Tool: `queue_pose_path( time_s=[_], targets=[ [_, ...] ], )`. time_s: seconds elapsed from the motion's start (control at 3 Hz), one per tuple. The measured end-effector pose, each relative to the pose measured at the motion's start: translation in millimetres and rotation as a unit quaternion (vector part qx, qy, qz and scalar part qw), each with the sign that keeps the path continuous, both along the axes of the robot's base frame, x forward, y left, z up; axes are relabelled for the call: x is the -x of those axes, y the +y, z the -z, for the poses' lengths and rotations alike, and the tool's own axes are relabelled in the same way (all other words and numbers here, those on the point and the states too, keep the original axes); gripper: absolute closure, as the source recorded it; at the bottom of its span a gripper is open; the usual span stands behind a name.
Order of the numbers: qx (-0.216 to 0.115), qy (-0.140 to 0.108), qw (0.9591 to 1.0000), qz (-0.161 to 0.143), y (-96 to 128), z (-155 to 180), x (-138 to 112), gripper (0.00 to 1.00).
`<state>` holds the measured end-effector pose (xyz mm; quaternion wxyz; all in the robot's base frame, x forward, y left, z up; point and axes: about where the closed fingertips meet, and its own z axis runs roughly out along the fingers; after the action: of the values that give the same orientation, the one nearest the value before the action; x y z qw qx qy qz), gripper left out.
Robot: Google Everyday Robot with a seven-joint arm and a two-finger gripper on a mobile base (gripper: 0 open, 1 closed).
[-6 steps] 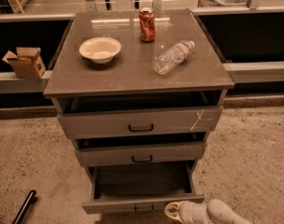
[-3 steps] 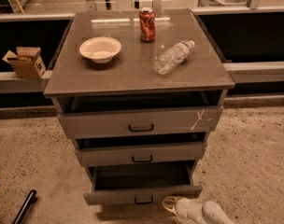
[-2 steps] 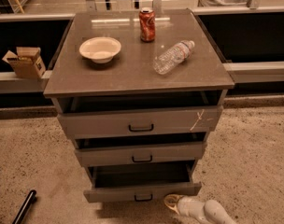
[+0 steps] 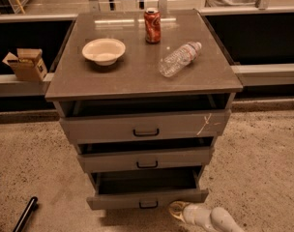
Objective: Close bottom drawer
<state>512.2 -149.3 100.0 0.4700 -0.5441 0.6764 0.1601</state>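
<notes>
The bottom drawer [image 4: 147, 198] is the lowest, narrowest grey front of a three-drawer cabinet, with a small black bar handle [image 4: 148, 205]. It stands partly open, sticking out past the middle drawer [image 4: 146, 159] with its dark inside showing. My gripper [image 4: 176, 210] comes in from the bottom right on a white arm [image 4: 212, 220], its tan tip just below and in front of the drawer's right front edge.
The top drawer [image 4: 144, 126], with a pale scratch mark, and the middle drawer are slightly open. On the cabinet top are a white bowl [image 4: 104, 50], a red can [image 4: 152, 25] and a lying plastic bottle [image 4: 179, 58]. A cardboard box [image 4: 27, 64] sits left. A black bar [image 4: 24, 214] lies on the floor at lower left.
The bottom drawer has slid inward from far open to partly open, and my gripper has moved with its front edge toward the cabinet.
</notes>
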Motion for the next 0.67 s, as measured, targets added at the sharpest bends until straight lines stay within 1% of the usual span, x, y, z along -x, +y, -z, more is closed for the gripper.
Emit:
queue_pose_path(
  time_s=[0.33,0.67],
  targets=[
    [0.0,0.0,1.0,0.0,0.2,0.0,0.0,0.0],
    [0.0,0.0,1.0,0.0,0.3,-0.1,0.0,0.0]
  ],
)
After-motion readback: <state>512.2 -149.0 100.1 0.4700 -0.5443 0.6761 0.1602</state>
